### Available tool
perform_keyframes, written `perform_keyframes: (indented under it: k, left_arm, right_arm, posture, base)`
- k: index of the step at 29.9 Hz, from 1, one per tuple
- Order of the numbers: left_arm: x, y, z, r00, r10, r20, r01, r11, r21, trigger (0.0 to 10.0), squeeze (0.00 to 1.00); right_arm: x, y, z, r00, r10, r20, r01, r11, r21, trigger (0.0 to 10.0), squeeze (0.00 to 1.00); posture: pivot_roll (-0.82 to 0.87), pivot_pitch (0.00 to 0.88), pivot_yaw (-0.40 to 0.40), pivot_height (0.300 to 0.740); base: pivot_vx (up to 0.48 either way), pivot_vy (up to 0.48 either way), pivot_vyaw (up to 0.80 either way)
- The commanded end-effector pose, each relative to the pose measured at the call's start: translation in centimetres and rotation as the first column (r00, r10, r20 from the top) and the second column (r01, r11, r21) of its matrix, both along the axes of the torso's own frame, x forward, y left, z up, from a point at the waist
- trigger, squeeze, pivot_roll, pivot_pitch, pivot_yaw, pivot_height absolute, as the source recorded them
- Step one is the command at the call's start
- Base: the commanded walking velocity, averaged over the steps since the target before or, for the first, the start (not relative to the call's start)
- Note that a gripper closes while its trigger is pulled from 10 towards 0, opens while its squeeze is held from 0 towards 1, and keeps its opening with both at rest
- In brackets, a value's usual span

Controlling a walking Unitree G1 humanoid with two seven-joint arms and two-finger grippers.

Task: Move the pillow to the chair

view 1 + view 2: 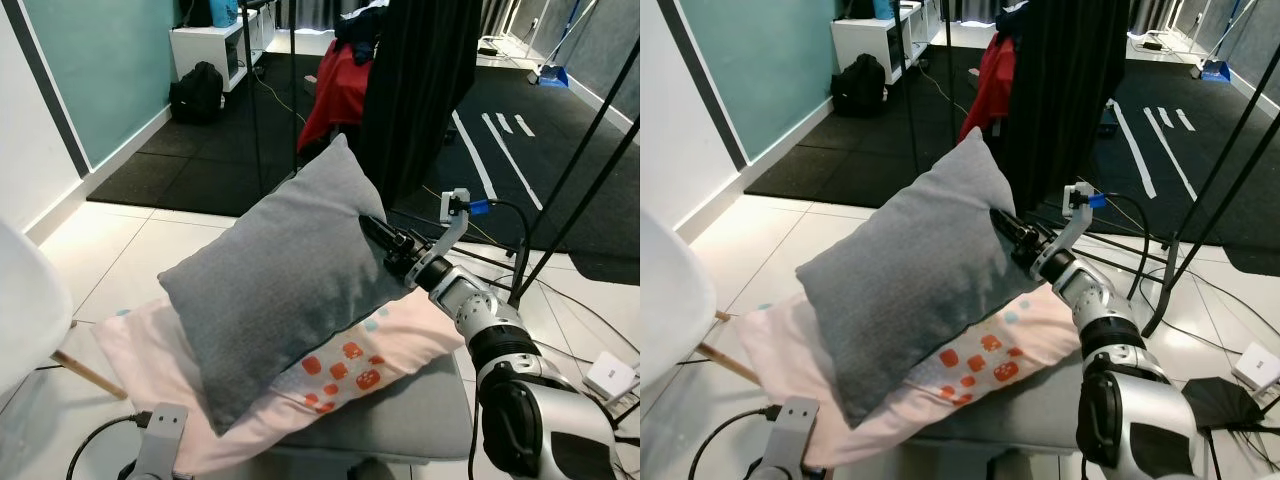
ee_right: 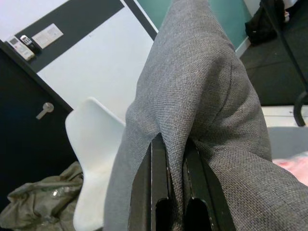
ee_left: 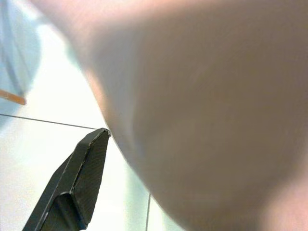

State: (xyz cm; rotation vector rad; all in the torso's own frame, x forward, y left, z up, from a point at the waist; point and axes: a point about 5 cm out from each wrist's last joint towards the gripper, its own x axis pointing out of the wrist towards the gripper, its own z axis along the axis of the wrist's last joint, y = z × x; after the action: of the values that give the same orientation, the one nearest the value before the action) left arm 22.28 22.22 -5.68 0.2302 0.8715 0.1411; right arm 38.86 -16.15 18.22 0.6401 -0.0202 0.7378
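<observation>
Currently right gripper (image 1: 375, 232) pinches one grey pillow (image 1: 280, 270).

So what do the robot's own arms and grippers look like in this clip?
Right arm: silver jointed segments with black bands, a black cable looping past a blue-tipped fitting. Right gripper: two long black fingers. Left arm: grey bracket with a black cable. Left gripper finger: flat, black, textured.

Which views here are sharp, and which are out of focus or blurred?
Both eye views are sharp and evenly lit, the grey pillow crisp. Left wrist view: a pinkish surface sits too close, fully out of focus, though one black finger stays distinct. Right wrist view: sharp weave where the right gripper pinches the pillow.
</observation>
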Motion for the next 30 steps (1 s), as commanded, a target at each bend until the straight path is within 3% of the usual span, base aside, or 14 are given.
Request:
perform_keyframes:
  k: [1,7,21,30]
  left_arm:
    - [-0.2,-0.1,-0.1,1.000,-0.008,-0.012,0.008,1.000,0.004,10.0,0.00]
    - [-0.1,0.1,0.0,1.000,0.006,0.003,-0.006,1.000,-0.002,10.0,0.00]
    - [-0.3,0.1,-0.2,1.000,-0.010,-0.002,0.010,1.000,0.011,10.0,0.00]
    - [-0.1,0.4,0.1,1.000,-0.021,-0.001,0.021,0.999,0.045,10.0,0.00]
  right_arm:
    - [0.2,-0.1,1.4,0.998,-0.006,0.063,0.004,0.999,0.035,10.0,0.00]
    - [0.2,-0.2,1.4,0.998,-0.011,0.062,0.009,0.999,0.038,10.0,0.00]
    - [0.1,0.1,1.6,0.997,0.022,0.079,-0.025,0.999,0.047,10.0,0.00]
    - [-0.1,1.0,0.6,0.997,0.021,0.072,-0.023,0.999,0.023,10.0,0.00]
  posture:
    - [-0.11,0.064,-0.043,0.654]
    - [-0.11,0.066,-0.041,0.679]
    - [-0.11,0.069,-0.040,0.738]
    - [-0.11,0.068,-0.045,0.740]
  base:
    - [-0.480,0.000,0.00]
    - [-0.452,0.000,0.00]
    - [0.000,0.000,0.00]
    - [0.000,0.000,0.00]
